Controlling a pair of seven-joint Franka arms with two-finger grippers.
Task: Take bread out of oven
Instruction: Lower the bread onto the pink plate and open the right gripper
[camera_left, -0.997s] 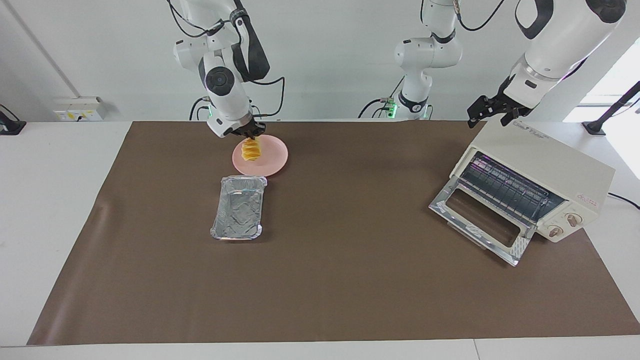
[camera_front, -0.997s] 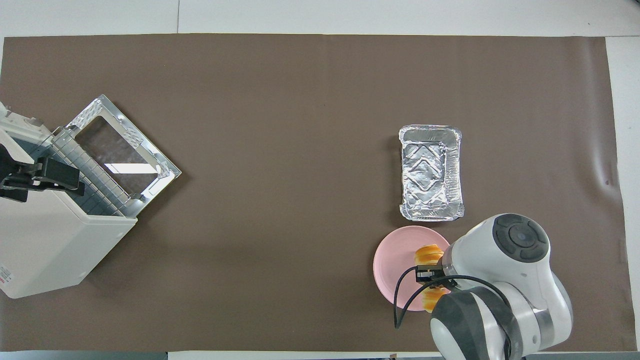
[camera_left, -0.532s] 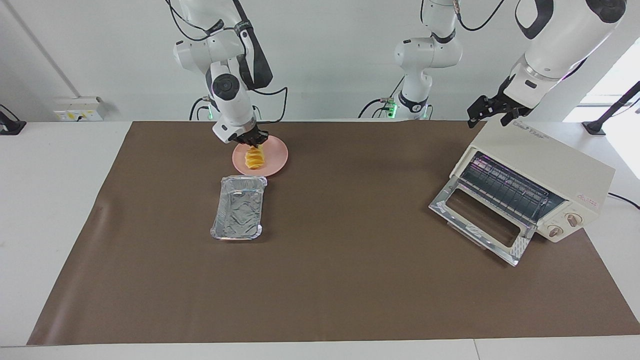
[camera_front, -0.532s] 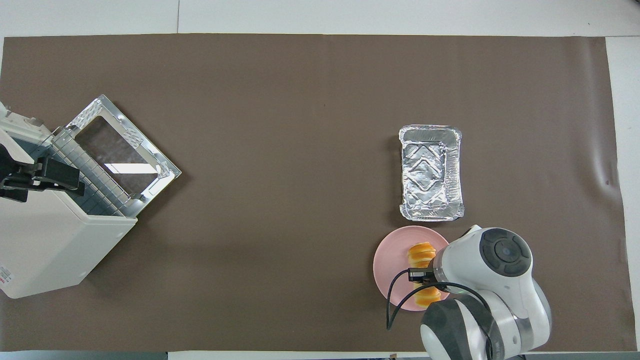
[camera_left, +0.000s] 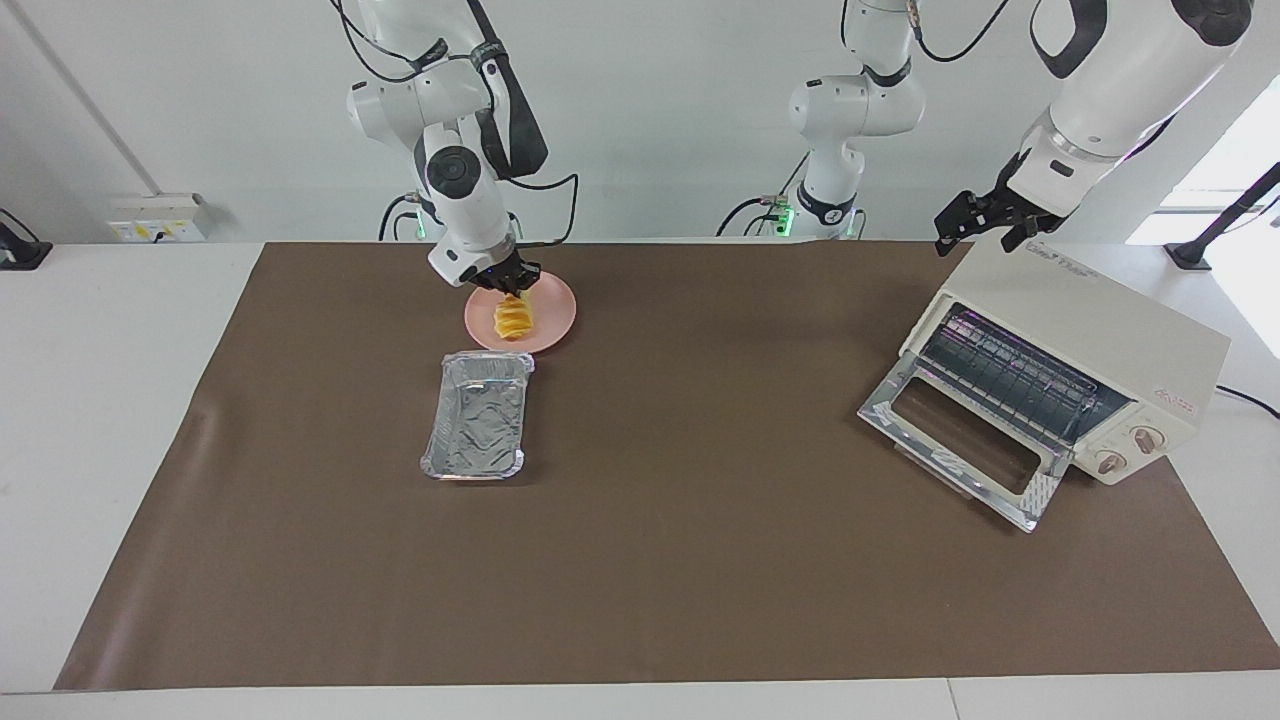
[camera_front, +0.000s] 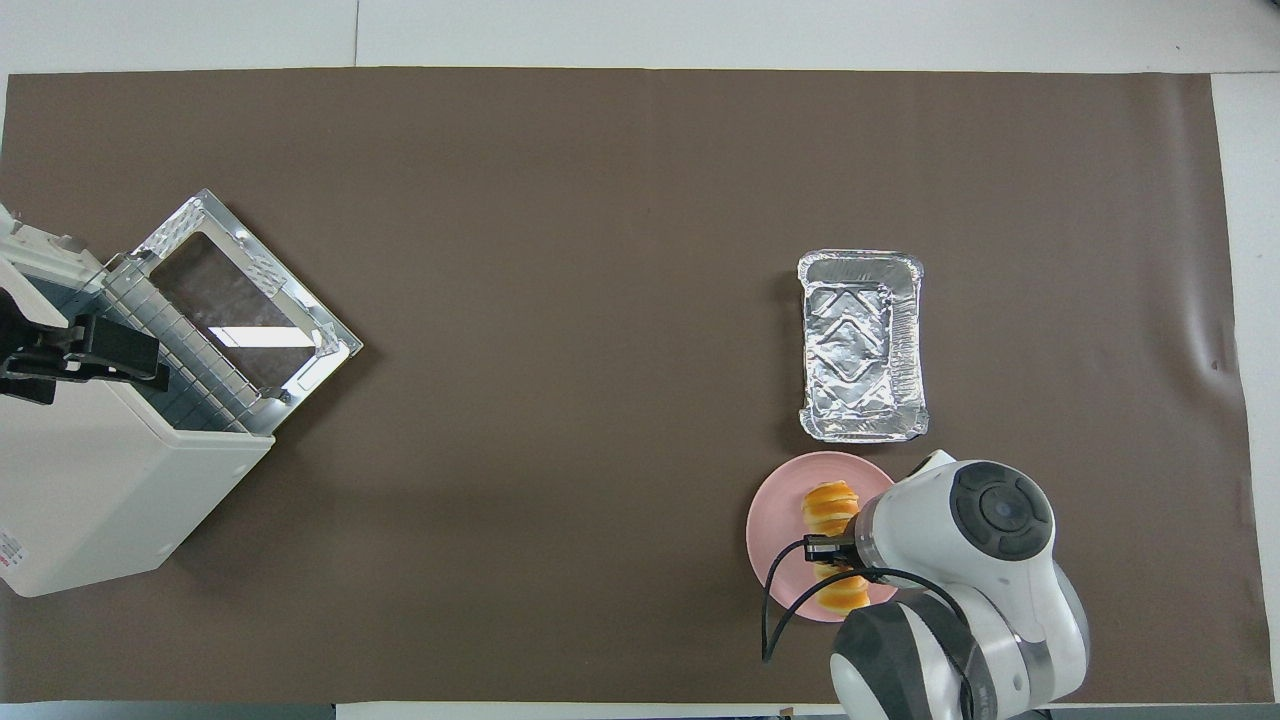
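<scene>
The bread (camera_left: 513, 318) (camera_front: 826, 505), a small golden ridged loaf, is low over the pink plate (camera_left: 552, 318) (camera_front: 773, 532), and I cannot tell whether it touches it. My right gripper (camera_left: 512, 292) (camera_front: 830, 550) is shut on the bread from above and hides its middle in the overhead view. The cream-white oven (camera_left: 1085, 325) (camera_front: 90, 480) stands at the left arm's end of the table, its glass door (camera_left: 960, 440) (camera_front: 240, 300) dropped open and its wire rack bare. My left gripper (camera_left: 985, 235) (camera_front: 120, 352) hangs open over the oven's top, holding nothing.
A silver foil tray (camera_left: 478, 415) (camera_front: 860, 345) with nothing in it sits beside the plate, farther from the robots. A brown mat (camera_left: 680, 540) covers most of the white table. A third arm stands at the back between the two.
My right gripper has come down with the bread onto the middle of the pink plate. The left arm has not moved.
</scene>
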